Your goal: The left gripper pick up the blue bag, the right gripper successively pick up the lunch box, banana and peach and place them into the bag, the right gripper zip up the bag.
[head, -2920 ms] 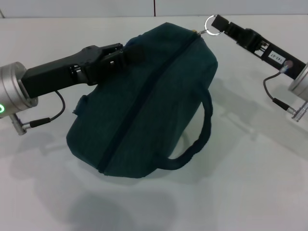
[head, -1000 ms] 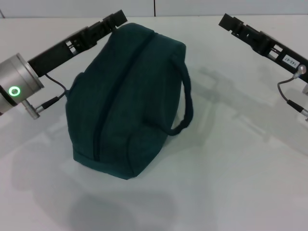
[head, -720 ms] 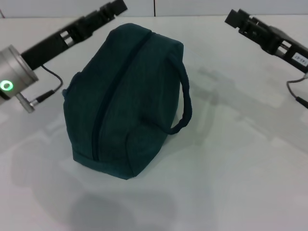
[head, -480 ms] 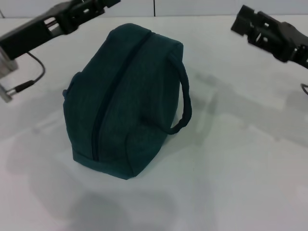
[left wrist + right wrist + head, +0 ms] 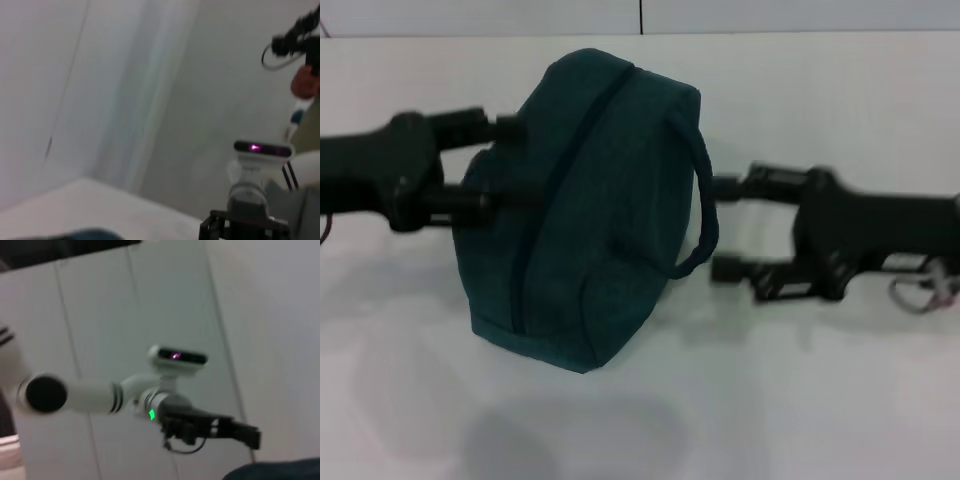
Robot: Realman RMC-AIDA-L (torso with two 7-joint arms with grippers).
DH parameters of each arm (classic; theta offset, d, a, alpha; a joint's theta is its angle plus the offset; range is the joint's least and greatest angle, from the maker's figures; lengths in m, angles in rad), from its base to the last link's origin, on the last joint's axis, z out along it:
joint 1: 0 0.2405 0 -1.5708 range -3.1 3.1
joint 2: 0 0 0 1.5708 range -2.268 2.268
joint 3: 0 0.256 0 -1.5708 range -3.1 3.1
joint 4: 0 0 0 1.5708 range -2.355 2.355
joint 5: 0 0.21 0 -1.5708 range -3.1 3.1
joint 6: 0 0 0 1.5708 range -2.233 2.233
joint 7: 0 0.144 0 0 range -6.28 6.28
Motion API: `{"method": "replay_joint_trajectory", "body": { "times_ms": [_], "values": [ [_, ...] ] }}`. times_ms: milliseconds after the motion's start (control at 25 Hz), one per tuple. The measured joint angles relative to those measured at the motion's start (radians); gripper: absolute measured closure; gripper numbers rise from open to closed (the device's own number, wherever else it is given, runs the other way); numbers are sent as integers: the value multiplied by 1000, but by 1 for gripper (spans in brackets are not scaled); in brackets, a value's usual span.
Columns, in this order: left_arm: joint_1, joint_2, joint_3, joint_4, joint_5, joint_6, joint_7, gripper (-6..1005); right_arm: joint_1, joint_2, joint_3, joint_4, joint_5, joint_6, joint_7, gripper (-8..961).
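The head view shows the white table with the blue bag standing on it alone, somewhat toward the far edge and a little toward the left side. Its zipper line runs closed along the top, and the carry handle hangs loose on the side that faces the right arm. No lunch box, banana or peach can be seen on the table, so I judge that they are inside the bag, although the closed bag hides this.

The change is in the arms. Half a second ago both were raised near the far corners of the table; now both have moved in, still raised, one at each side of the bag. The left gripper lies level at the left flank of the bag, its two fingers apart, one above the other, and the tips reach the fabric or stand just beside it; I cannot tell which. It holds nothing. The right gripper is just beside the handle, its fingers also spread wide and empty.

The bag itself has not moved since then. In my judgement the packing and the zipping are finished, and the arms are starting a new grasp, not travelling to a rest position.

The right wrist view catches the left gripper from far off.
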Motion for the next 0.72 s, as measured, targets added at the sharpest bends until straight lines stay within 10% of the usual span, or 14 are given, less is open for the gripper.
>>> {"method": "replay_joint_trajectory", "body": {
  "times_ms": [320,720],
  "values": [
    [60,-1,0,-5,13,42,69,127,0,89,-3,-2,-117,43,-91,144],
    [81,-2,3,-9,18,60,95,127,1,87,-1,2,-123,45,-92,144]
  ]
}}
